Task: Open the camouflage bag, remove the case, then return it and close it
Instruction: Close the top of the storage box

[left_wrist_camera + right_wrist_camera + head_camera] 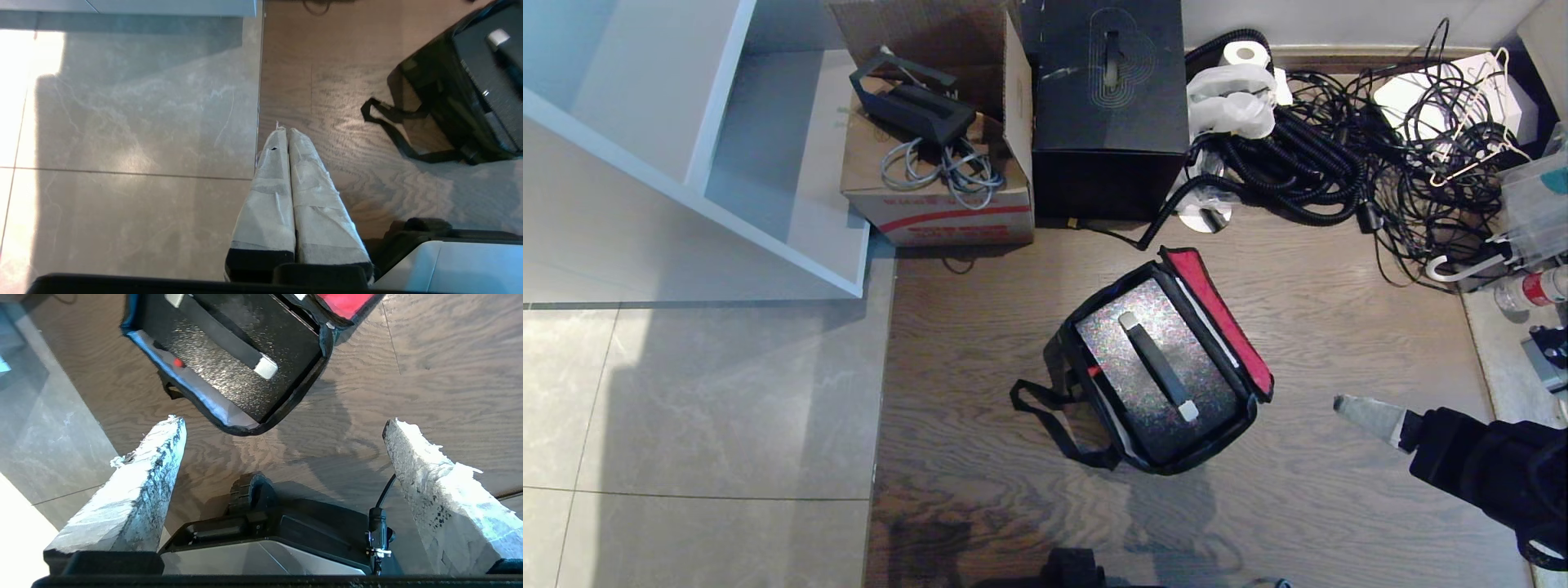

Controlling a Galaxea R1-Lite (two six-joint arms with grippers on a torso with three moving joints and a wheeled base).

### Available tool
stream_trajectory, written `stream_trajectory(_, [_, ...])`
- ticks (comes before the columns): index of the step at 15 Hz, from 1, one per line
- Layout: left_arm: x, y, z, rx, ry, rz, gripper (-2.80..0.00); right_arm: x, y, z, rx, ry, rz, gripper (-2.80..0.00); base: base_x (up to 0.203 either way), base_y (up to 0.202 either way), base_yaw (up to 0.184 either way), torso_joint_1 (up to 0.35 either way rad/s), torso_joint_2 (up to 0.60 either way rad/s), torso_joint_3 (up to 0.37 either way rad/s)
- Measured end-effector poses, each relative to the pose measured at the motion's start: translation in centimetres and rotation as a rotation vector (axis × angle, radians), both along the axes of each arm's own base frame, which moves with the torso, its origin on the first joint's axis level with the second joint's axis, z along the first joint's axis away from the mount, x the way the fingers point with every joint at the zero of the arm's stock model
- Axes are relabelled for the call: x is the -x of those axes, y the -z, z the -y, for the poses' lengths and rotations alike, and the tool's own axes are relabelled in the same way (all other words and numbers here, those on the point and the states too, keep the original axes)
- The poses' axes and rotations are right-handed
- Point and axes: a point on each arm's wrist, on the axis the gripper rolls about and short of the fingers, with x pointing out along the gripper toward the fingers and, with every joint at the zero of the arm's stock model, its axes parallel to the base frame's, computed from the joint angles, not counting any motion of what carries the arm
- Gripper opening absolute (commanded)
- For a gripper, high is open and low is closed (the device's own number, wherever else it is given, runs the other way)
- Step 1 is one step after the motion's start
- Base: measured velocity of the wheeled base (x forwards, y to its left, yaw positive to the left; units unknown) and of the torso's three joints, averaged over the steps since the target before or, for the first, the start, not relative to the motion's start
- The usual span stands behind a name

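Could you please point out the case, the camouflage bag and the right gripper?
case (1164,363), head view, on its handle.
camouflage bag (1221,314), head view, on its opened red-lined flap.
right gripper (282,428), right wrist view, between the open fingertips.

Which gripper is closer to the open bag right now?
Right. The right gripper hangs open just off the bag and its case; the left gripper sits shut, farther off over the floor seam.
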Motion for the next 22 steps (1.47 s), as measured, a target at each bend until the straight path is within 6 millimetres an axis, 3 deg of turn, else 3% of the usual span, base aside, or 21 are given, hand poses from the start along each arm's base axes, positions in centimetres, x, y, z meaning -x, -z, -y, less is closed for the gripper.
stream_trajectory(8, [0.00, -0.01, 0.00, -0.004, 0.003, 0.000, -2.80, -0.02, 0.14, 0.01, -0.052, 0.024, -0.013, 0.00, 0.000, 0.000, 0.000, 0.000, 0.00, -0.173])
stream_trajectory(15, [0.00, 0.02, 0.01, -0.002, 0.003, -0.001, -2.80, -0.39, 0.27, -0.09, -0.084, 0.048, -0.028, 0.00, 0.000, 0.000, 0.000, -0.001, 0.00, -0.009])
stream_trajectory(22, [-0.01, 0.04, 0.00, 0.002, 0.002, -0.001, -2.80, -0.43, 0.56, -0.11, -0.077, 0.047, -0.041, 0.00, 0.077, 0.000, -0.002, 0.002, 0.00, -0.001])
